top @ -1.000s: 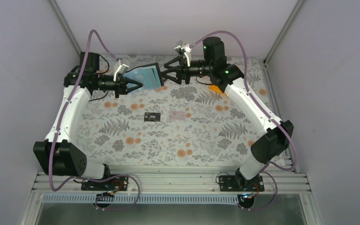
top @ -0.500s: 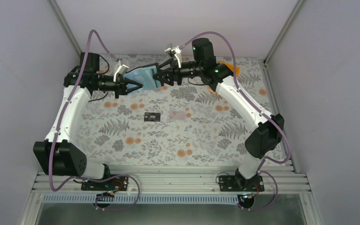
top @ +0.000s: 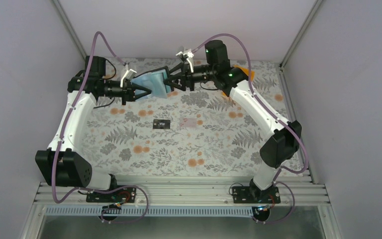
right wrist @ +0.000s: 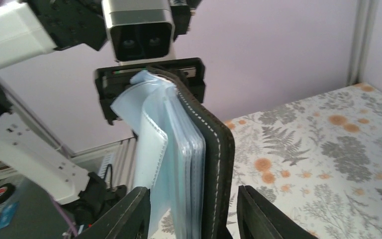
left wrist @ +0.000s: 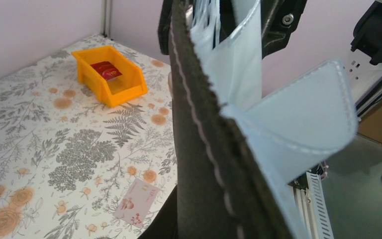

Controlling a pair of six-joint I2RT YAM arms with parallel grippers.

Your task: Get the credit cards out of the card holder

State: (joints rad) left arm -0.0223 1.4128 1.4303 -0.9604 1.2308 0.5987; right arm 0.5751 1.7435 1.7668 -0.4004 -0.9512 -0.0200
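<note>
The left gripper (top: 145, 91) pinched the card holder (top: 153, 83) by its 9 o'clock end, aloft over the table (top: 219, 144). The right gripper (top: 171, 82), at the holder's 3 o'clock, stood spread, fingers flanking its edge. The black card (top: 161, 124) and pink card (top: 191, 122) lay on the table at the holder's 6 o'clock

Boxed in on three sides by plain pale lilac-grey walls (top: 179, 25), matt and bare. Joined at the far corners by slim aluminium posts (top: 68, 27), slanting up out of the top view. Spread across the whole bench (top: 104, 144) with a cloth (top: 219, 149) printed in grey ferns and orange blossoms on white. Edged along the near side with a ribbed aluminium rail (top: 179, 191), then a perforated strip (top: 179, 210) and a grey metal sheet (top: 179, 226) lower in that view. Lit softly and evenly, with only faint shadows on the cloth. Past the bench's edge in the left wrist view, a dull grey-green floor (left wrist: 358, 209).
</note>
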